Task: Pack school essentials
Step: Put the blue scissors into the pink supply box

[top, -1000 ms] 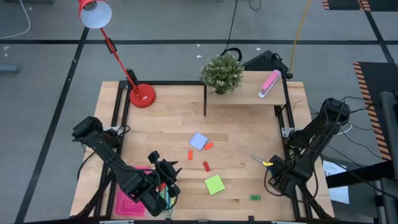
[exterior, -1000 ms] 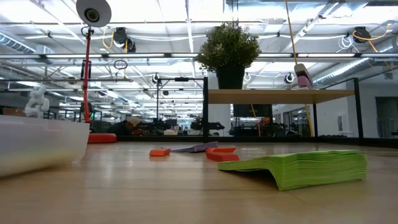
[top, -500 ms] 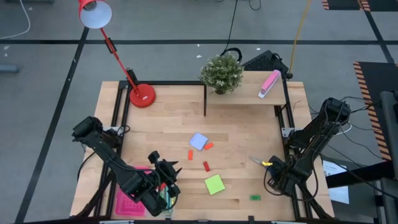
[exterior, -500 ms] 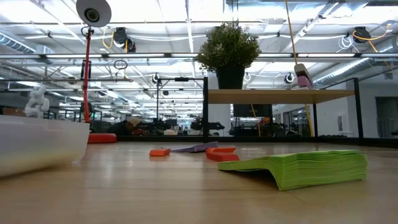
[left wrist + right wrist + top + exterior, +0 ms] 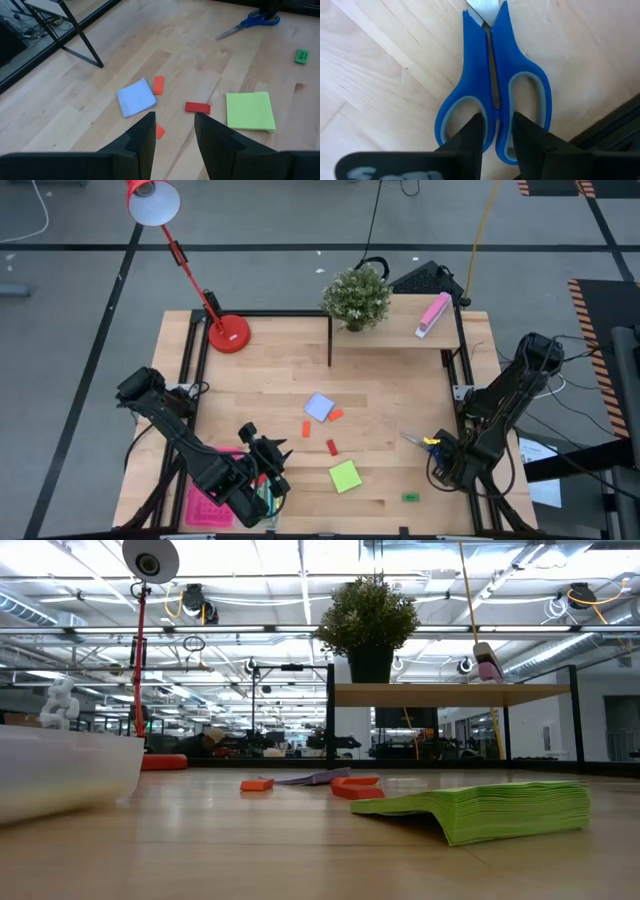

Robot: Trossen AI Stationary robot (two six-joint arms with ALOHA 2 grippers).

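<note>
R gripper narrow over blue scissors handles; we drop straight, pinch ctr bridge, avoid table edge.

Two dark, near-black jointed arms, each built of rounded housings linked by slim segments. Black cables loop along the left arm and the right arm. Fingers of the left gripper are matte black, flat-faced, with bevelled edges. The right gripper has like fingers, with pale lettering on its housing.
</note>
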